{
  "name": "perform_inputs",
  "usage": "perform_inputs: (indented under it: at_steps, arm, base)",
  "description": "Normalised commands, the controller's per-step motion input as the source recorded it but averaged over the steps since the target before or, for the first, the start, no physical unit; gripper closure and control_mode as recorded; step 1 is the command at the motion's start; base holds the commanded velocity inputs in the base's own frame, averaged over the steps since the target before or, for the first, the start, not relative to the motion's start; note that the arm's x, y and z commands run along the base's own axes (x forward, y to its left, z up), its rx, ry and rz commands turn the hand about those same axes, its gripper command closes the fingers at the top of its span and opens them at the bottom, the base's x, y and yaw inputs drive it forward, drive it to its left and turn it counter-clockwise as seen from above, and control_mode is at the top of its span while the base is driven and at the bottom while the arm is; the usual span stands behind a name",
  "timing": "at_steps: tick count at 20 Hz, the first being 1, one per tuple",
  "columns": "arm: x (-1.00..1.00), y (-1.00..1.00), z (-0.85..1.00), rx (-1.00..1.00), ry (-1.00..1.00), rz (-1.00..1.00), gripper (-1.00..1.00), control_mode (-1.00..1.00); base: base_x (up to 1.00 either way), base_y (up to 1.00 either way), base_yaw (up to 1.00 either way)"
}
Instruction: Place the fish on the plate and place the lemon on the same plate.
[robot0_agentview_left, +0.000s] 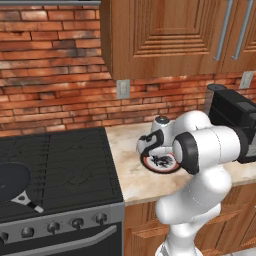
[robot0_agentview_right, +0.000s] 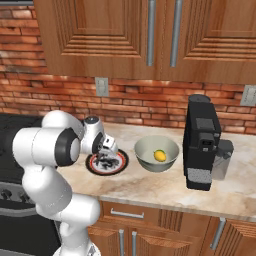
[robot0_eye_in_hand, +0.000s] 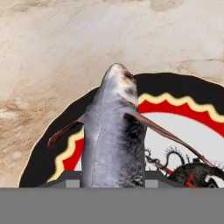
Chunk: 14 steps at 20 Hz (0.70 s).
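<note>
My gripper (robot0_agentview_right: 106, 154) is shut on the fish (robot0_eye_in_hand: 113, 135), a slim grey body that points away from the hand with thin fins spread to both sides. The fish hangs over the far rim of the plate (robot0_eye_in_hand: 175, 94), which has a black edge, a red band and a white centre with a dark dragon figure. On the counter the plate (robot0_agentview_right: 120, 162) lies right under the hand, partly hidden by the arm in the left base view (robot0_agentview_left: 162, 169). The yellow lemon (robot0_agentview_right: 160, 155) rests inside a pale bowl (robot0_agentview_right: 172, 162) just right of the plate.
A black coffee machine (robot0_agentview_right: 202, 145) stands on the counter right of the bowl. The black stove (robot0_agentview_left: 55, 165) with a frying pan (robot0_agentview_left: 12, 182) lies left of the counter. Wooden wall cabinets (robot0_agentview_right: 130, 35) hang overhead.
</note>
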Motion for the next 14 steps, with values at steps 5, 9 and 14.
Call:
perform_inputs:
  at_steps: [5,9,14]
  arm:
    - [0.0,0.0,-0.23,0.0,-0.07,0.0,1.0,-1.0]
    - [0.0,-0.01,-0.04,0.0,-0.04,0.0,1.0,-1.0]
    - [0.0,0.0,0.0,0.0,0.0,0.0,-1.0,-1.0]
  base:
    - [0.0,0.0,0.0]
    - [0.0,0.0,0.0]
    - [0.0,0.0,0.0]
